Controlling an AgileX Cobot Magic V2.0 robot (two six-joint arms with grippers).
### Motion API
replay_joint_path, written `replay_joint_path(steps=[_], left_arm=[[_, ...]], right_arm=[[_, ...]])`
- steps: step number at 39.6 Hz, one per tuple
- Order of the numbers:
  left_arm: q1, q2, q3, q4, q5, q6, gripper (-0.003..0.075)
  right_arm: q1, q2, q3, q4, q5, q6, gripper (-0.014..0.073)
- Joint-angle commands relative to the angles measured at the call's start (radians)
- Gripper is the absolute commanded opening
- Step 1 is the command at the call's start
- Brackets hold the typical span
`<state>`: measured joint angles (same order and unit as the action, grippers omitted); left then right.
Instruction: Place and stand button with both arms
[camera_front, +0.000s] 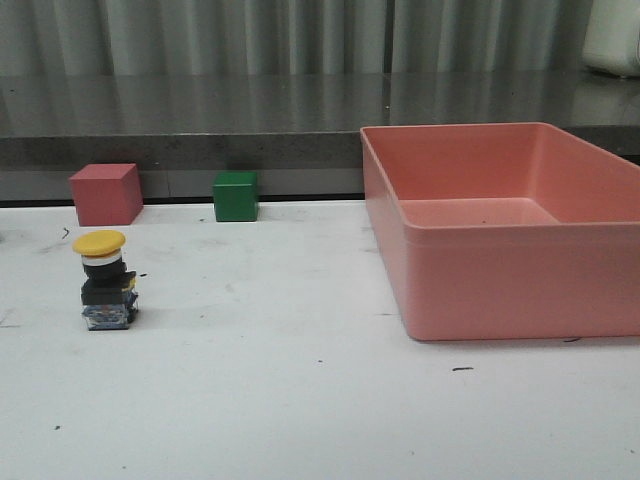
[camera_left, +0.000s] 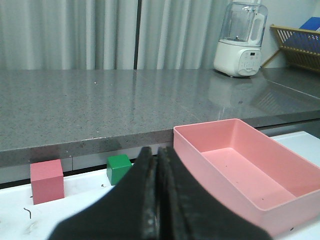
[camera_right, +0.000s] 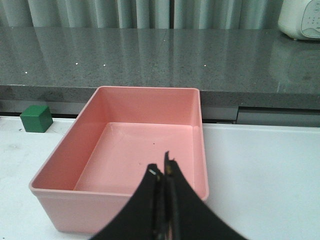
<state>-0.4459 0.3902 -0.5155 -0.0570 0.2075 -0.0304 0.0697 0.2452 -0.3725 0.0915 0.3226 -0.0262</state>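
The button (camera_front: 106, 282) stands upright on the white table at the left in the front view, yellow cap on top, black body and bluish base below. No arm shows in that view. In the left wrist view my left gripper (camera_left: 158, 152) is shut with nothing between its dark fingers, raised above the table. My right gripper (camera_right: 163, 170) is likewise shut and empty, seen over the near wall of the pink bin (camera_right: 115, 200). The button is out of view in both wrist views.
A pink-red cube (camera_front: 105, 194) and a green cube (camera_front: 235, 196) sit at the table's back edge, below a grey counter (camera_front: 200, 110). The large empty pink bin (camera_front: 500, 290) fills the right side. A white appliance (camera_left: 240, 40) stands on the counter.
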Motion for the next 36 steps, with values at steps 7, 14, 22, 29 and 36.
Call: replay_joint_path(steps=[7, 14, 22, 29, 36], left_arm=[[-0.004, 0.004, -0.027, -0.002, -0.076, 0.000, -0.0020], [-0.004, 0.004, -0.027, -0.002, -0.076, 0.000, -0.0020], [-0.004, 0.004, -0.027, -0.002, -0.074, 0.000, -0.0020], [-0.004, 0.001, -0.020, -0.002, -0.074, 0.000, -0.0020], [0.046, -0.093, 0.046, -0.002, -0.072, 0.000, -0.0020]], right_arm=[[-0.005, 0.007, -0.025, -0.008, -0.080, -0.010, -0.0070], [-0.005, 0.007, -0.025, -0.008, -0.080, -0.010, -0.0070], [-0.005, 0.007, -0.025, -0.008, -0.080, -0.010, -0.0070], [-0.005, 0.007, -0.025, -0.008, -0.080, -0.010, -0.0070], [-0.005, 0.007, -0.025, -0.008, -0.080, -0.010, -0.0070]])
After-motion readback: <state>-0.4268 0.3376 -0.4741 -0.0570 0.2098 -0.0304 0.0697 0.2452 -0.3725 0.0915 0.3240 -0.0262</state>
